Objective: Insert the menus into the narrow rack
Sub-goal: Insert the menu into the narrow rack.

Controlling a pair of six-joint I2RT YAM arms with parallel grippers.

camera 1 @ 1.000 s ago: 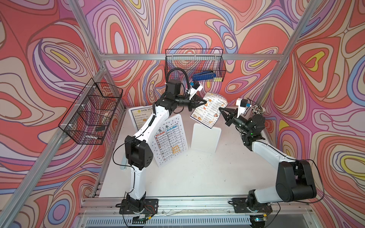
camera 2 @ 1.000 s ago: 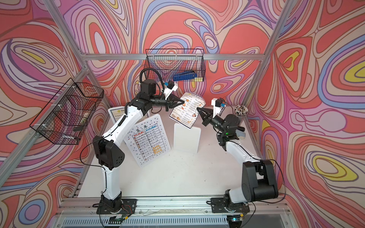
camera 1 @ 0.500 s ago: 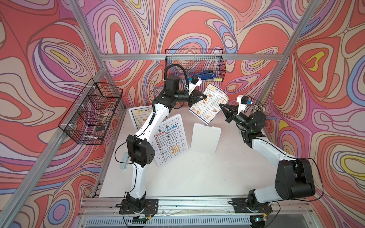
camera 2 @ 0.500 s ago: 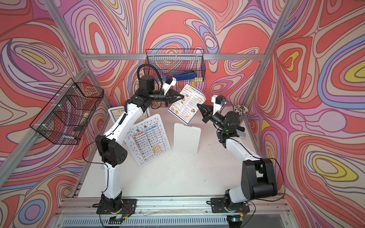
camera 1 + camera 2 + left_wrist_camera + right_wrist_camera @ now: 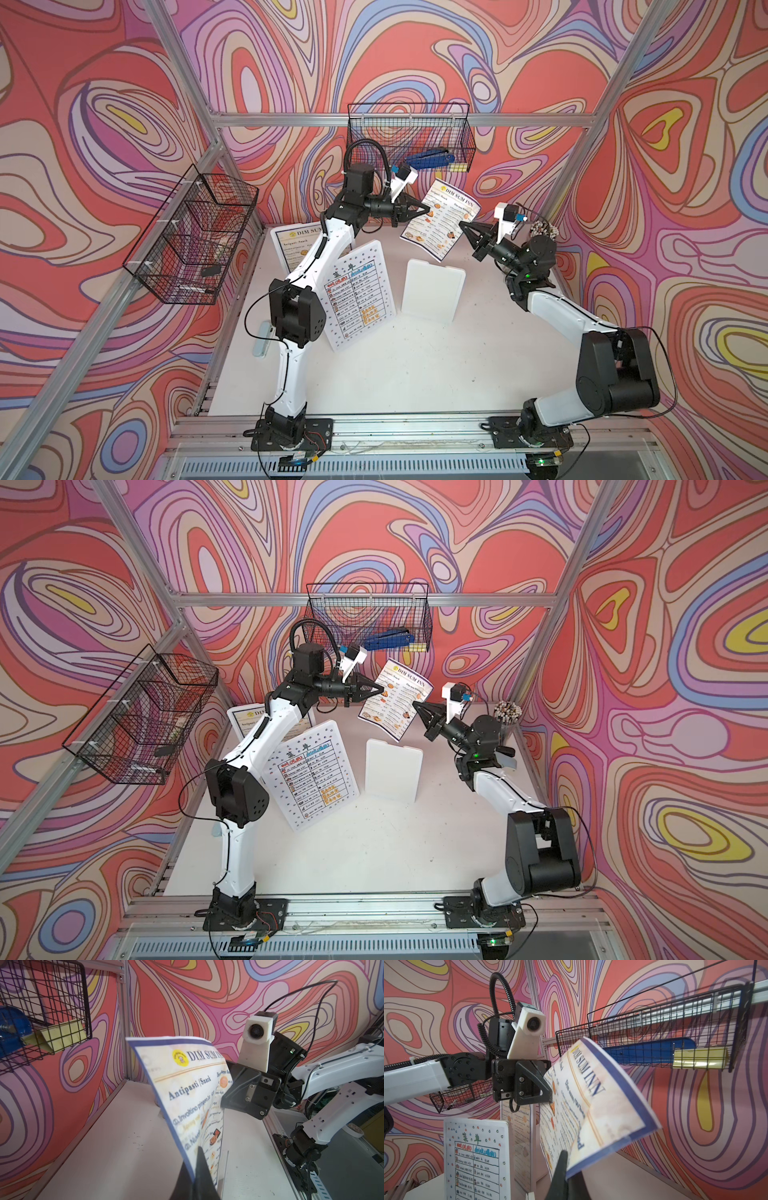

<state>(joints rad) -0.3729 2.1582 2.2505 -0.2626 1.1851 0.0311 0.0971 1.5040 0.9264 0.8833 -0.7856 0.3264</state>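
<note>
A small blue-bordered "DIM SUM INN" menu [image 5: 441, 224] [image 5: 395, 700] hangs in the air below the narrow wire rack [image 5: 409, 124] [image 5: 365, 600] on the back wall. My left gripper [image 5: 426, 209] [image 5: 196, 1159] is shut on its left edge. My right gripper [image 5: 461, 225] [image 5: 566, 1167] is shut on its right edge, and the sheet bows between them. The white table menu [image 5: 359, 295] [image 5: 476, 1157] stands tilted by the left arm. A larger blue-bordered menu [image 5: 291, 245] [image 5: 243, 717] stands behind it, partly hidden.
The rack holds a blue stapler [image 5: 428, 158] and a yellow piece [image 5: 699, 1060]. A compartmented wire basket [image 5: 195, 241] hangs on the left wall. A blank white board [image 5: 432, 291] stands mid-table. A cup of sticks [image 5: 542, 230] sits at the back right corner.
Both grippers have kept holding the small menu up, nearly in place. The other menus and the white board have not moved.
</note>
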